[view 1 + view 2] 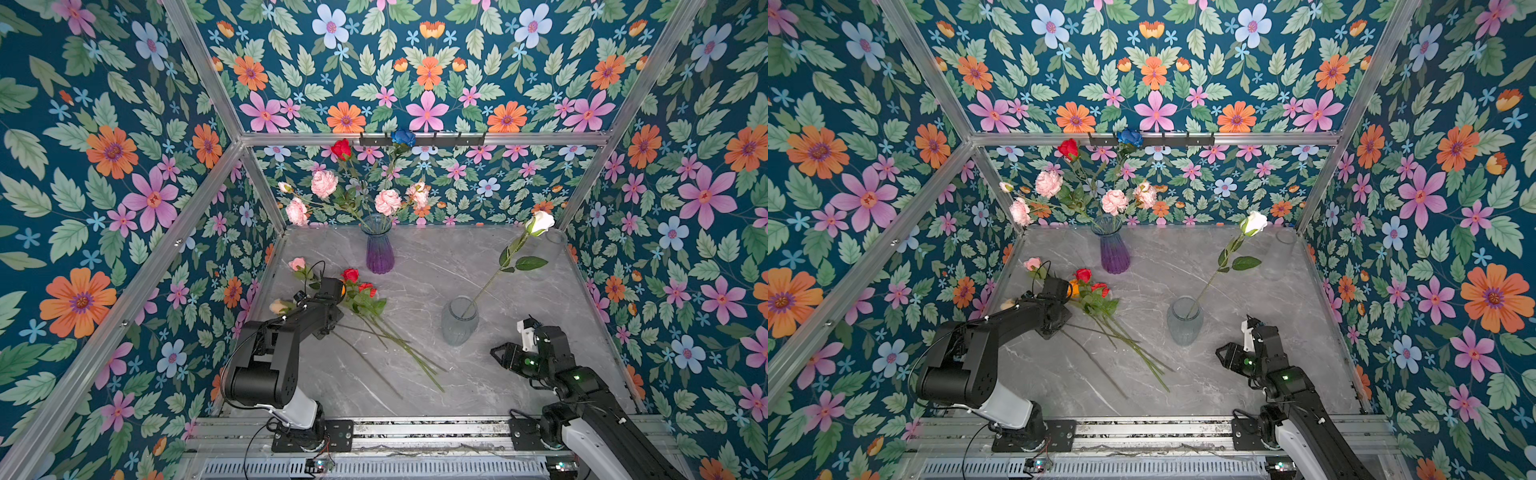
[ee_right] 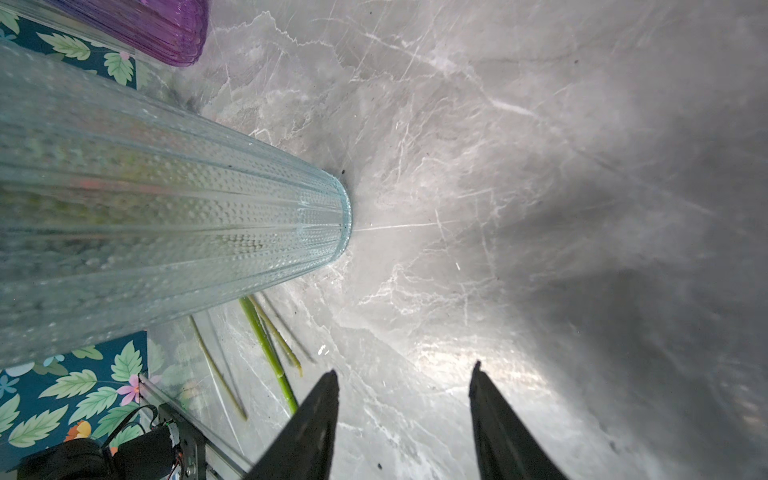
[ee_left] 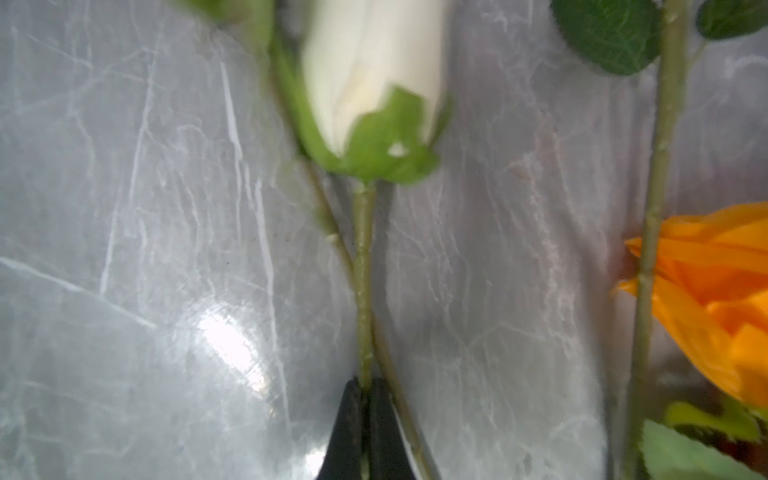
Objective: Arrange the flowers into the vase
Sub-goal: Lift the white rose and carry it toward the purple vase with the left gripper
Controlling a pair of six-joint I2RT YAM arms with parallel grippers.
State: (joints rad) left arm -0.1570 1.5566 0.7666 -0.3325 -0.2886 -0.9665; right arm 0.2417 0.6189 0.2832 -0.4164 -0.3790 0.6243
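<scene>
Several flowers [image 1: 362, 301] are lying in a loose bundle on the table [image 1: 457, 386] at the left, heads toward the left wall and stems fanning out toward the front middle. The left gripper [image 3: 365, 384] is clamping one of them, the cream rose [image 3: 370, 75]. In the left wrist view its jaws are pressing together on the green stem [image 3: 363, 270] a little below the bud, and the stem is running straight out from the jaws, so the long axis is lining up with the gripper's reach. The purple vase [image 1: 379, 249], already holding a bunch, is standing farther back and to the right of this grip. The clear vase [image 1: 459, 326] with the white rose [image 1: 540, 222] is sitting well apart to the right, near the right gripper [image 2: 403, 370], which is hanging open and empty just beside it. The left arm is therefore the nearer one to the bundle.

A thinner stem [image 3: 332, 232] is crossing the held one right at the jaws, and I cannot tell whether it is also getting pinched. The orange rose [image 3: 706, 299] is lying close by. In both top views the left arm's own wrist is covering the jaws, the bud is blurring in the wrist view, and the stem's lower end is hiding among the others.
</scene>
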